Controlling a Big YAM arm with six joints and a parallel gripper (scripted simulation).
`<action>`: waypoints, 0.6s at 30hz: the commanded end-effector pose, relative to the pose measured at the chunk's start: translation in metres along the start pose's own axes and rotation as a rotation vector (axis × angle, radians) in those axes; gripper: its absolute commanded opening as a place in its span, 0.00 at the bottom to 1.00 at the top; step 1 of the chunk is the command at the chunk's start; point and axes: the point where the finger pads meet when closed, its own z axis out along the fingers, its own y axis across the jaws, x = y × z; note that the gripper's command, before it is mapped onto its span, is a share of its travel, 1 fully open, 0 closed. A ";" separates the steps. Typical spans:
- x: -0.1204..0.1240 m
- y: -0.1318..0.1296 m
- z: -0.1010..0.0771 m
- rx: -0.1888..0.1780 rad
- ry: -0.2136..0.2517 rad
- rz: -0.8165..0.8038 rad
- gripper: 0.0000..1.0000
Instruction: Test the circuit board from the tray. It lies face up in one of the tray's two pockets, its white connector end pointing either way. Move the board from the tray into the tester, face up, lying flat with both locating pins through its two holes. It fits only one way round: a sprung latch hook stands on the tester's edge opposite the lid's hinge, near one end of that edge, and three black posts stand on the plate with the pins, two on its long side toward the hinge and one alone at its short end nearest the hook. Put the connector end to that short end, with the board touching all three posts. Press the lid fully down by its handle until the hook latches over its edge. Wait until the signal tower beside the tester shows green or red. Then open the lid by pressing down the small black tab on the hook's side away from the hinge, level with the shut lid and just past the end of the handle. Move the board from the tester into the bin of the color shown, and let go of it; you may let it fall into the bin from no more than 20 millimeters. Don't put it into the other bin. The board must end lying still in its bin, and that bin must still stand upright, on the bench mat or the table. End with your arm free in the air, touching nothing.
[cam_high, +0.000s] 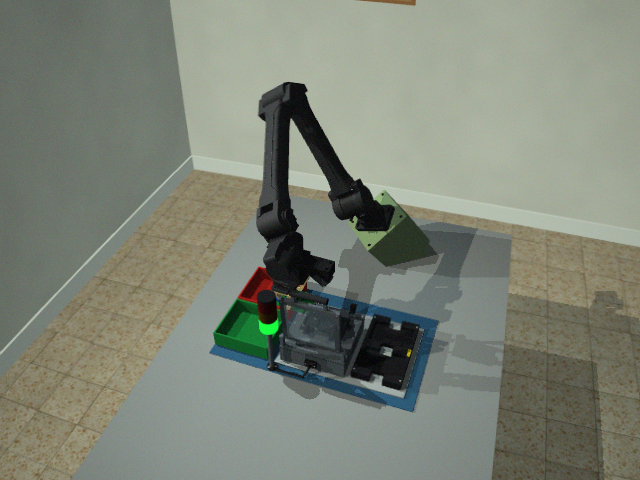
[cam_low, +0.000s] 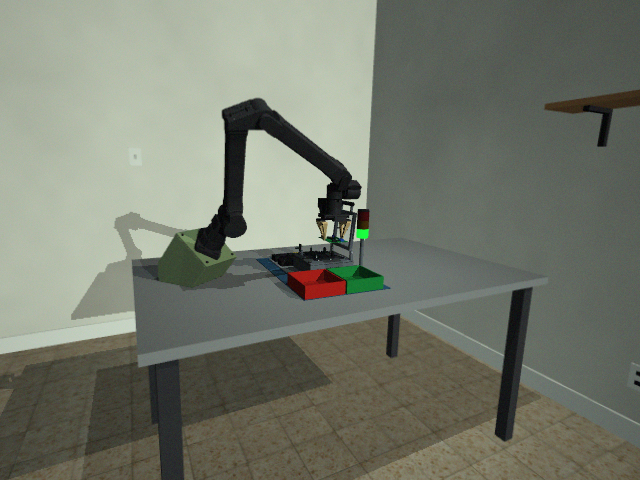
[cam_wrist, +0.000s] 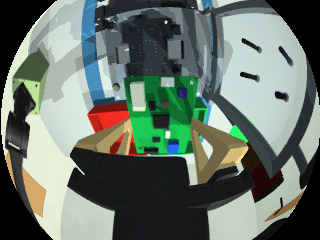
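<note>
My gripper (cam_wrist: 161, 122) is shut on the green circuit board (cam_wrist: 162, 115), its tan fingers on the board's two long edges. The board's white connector (cam_wrist: 138, 95) shows at its upper left in the wrist view. In the exterior view the gripper (cam_low: 333, 230) holds the board (cam_low: 336, 239) in the air behind the red bin (cam_low: 315, 283), beside the tester's raised lid (cam_low: 349, 229). The signal tower (cam_high: 267, 327) shows green. The green bin (cam_high: 238, 329) stands next to the red bin (cam_high: 260, 285). The tester (cam_high: 319, 343) stands with its clear lid upright.
The black tray (cam_high: 390, 351) lies right of the tester on the blue mat (cam_high: 413, 361). The arm's green base block (cam_high: 397, 232) stands at the back of the table. The tower's pole (cam_low: 361, 251) is close to the gripper.
</note>
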 end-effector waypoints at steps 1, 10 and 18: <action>0.028 -0.028 -0.016 0.074 -0.008 -0.007 0.72; 0.076 -0.041 0.010 0.048 0.001 -0.027 0.72; 0.112 -0.051 0.019 0.049 0.006 -0.029 0.72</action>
